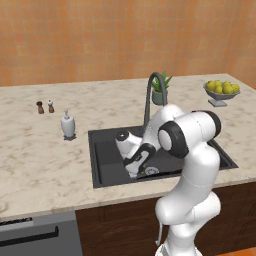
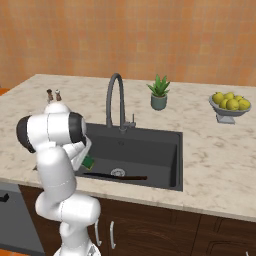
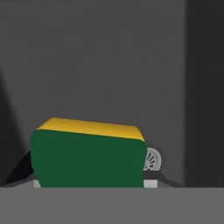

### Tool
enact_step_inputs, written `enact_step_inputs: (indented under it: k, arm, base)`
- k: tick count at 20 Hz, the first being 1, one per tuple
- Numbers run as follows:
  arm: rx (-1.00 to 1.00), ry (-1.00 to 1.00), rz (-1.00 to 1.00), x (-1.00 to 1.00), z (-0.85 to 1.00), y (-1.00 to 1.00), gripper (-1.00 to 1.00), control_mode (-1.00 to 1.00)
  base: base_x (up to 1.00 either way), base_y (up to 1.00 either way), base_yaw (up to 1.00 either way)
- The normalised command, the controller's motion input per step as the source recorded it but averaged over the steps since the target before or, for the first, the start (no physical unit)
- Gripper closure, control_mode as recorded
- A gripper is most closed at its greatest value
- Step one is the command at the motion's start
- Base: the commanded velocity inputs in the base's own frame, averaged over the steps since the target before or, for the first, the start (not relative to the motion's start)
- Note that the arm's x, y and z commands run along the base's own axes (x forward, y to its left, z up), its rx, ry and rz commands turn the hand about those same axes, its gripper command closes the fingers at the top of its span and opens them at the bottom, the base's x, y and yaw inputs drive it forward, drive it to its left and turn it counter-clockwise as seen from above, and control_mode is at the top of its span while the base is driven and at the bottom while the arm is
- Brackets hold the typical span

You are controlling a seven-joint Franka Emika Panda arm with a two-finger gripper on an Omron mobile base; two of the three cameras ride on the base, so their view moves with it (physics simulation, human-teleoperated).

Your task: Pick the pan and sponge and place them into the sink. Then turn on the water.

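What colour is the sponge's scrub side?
Dark green on the sponge, over a yellow body; hand view shows it best.

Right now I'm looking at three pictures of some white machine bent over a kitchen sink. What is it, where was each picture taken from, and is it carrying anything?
The white machine is a robot arm on a base that can drive, in a computer-rendered kitchen. Two pictures come from cameras on that base, behind the arm to its left and right. The third comes from a camera on the hand, looking along its fingers.

The hand reaches down into the dark grey sink, beside its arched faucet. The fingers hold a sponge, green scrub side facing the hand camera, over the basin near the drain. A black frying pan seems to lie in the sink already; its long handle shows. No water runs.

On the marble counter stand a soap dispenser, two small shakers, a potted plant and a bowl of lemons.
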Motion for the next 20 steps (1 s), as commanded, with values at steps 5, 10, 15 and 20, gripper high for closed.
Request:
enact_step_inputs:
  k: [5,10,15,20]
  arm:
    - [0.00,0.00,-0.09,0.02,-0.44,0.00,1.00,-1.00]
    - [0.00,0.00,-0.09,0.06,-0.45,0.02,1.00,-1.00]
    - [0.00,0.00,-0.09,0.13,-0.42,0.06,1.00,-1.00]
    - [0.00,0.00,-0.07,0.13,-0.36,0.06,1.00,-1.00]
  base:
    - [0.00,0.00,0.00]
    - [0.00,0.00,0.00]
    - [0.00,0.00,0.00]
    - [0.00,0.00,0.00]
